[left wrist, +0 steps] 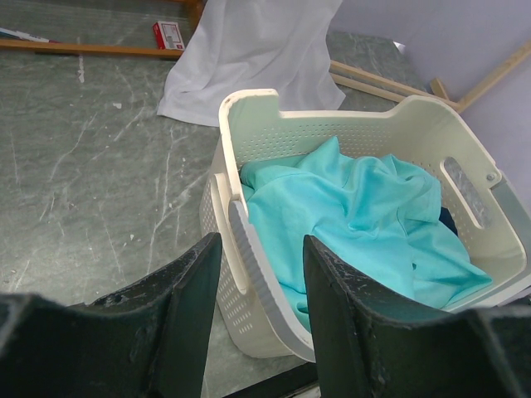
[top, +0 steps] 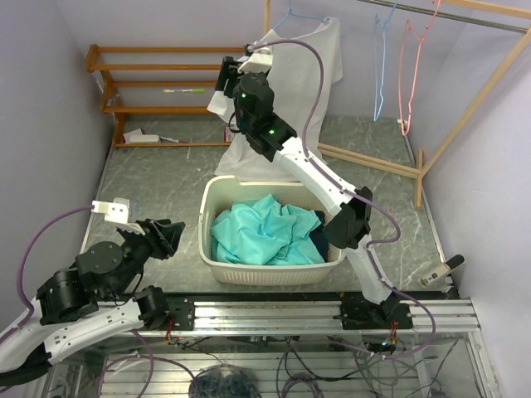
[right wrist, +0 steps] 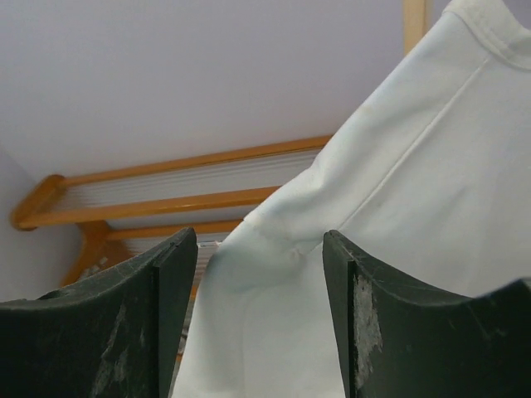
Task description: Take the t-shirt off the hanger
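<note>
The white t-shirt (top: 292, 91) hangs on a light blue hanger (top: 291, 14) at the back centre, its hem resting on the floor. My right gripper (top: 225, 80) is raised at the shirt's left shoulder and sleeve. In the right wrist view the gripper (right wrist: 259, 242) is open, with the sleeve seam of the shirt (right wrist: 348, 249) just beyond the gap and not gripped. My left gripper (top: 170, 233) is open and empty, raised beside the basket's left side. In the left wrist view it (left wrist: 259, 249) faces the basket's rim, with the shirt (left wrist: 249, 58) behind.
A cream laundry basket (top: 217, 195) holding teal cloth (top: 265, 232) stands in the middle. Empty blue (top: 379, 66) and pink (top: 406, 75) hangers hang on the metal rod at right. A wooden rack (top: 158, 83) and a small box (top: 141, 135) are at back left.
</note>
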`<state>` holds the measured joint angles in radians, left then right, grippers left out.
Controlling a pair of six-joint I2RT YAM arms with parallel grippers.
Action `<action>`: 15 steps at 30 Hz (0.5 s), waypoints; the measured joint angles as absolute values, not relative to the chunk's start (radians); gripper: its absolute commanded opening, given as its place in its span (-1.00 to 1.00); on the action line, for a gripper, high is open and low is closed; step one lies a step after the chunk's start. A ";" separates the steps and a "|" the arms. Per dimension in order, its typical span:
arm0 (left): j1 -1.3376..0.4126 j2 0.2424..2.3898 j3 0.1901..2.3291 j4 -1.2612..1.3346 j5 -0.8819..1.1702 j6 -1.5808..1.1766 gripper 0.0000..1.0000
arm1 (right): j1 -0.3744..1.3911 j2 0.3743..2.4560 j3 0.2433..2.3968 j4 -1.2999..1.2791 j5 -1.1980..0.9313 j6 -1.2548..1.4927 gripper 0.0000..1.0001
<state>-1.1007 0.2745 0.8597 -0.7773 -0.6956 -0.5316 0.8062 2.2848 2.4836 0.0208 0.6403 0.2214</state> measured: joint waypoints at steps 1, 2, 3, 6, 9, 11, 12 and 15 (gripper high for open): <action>-1.101 0.274 0.860 -0.777 -0.696 -0.532 0.10 | 0.809 2.291 2.492 0.017 0.653 0.213 0.20; -1.101 0.274 0.860 -0.777 -0.696 -0.532 0.10 | 0.810 2.295 2.496 0.016 0.664 0.204 0.17; -1.101 0.274 0.860 -0.777 -0.696 -0.532 0.10 | 0.811 2.296 2.497 0.014 0.679 0.196 0.14; -1.101 0.274 0.860 -0.777 -0.696 -0.532 0.10 | 0.811 2.296 2.498 0.013 0.723 0.175 0.09; -1.101 0.274 0.860 -0.777 -0.696 -0.532 0.10 | 0.810 2.287 2.485 0.009 0.769 0.155 0.09; -1.101 0.274 0.860 -0.777 -0.695 -0.532 0.10 | 0.806 2.271 2.467 -0.012 0.791 0.150 0.07; -1.101 0.274 0.860 -0.777 -0.695 -0.532 0.10 | 0.802 2.260 2.459 -0.030 0.797 0.152 0.05; -1.101 0.274 0.860 -0.777 -0.695 -0.532 0.10 | 0.769 2.208 2.414 -0.089 0.797 0.179 0.00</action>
<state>-1.1007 0.2745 0.8597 -0.7773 -0.6952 -0.5316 0.7689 2.2082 2.4142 -0.0891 0.7971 0.1787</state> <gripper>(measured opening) 0.549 0.525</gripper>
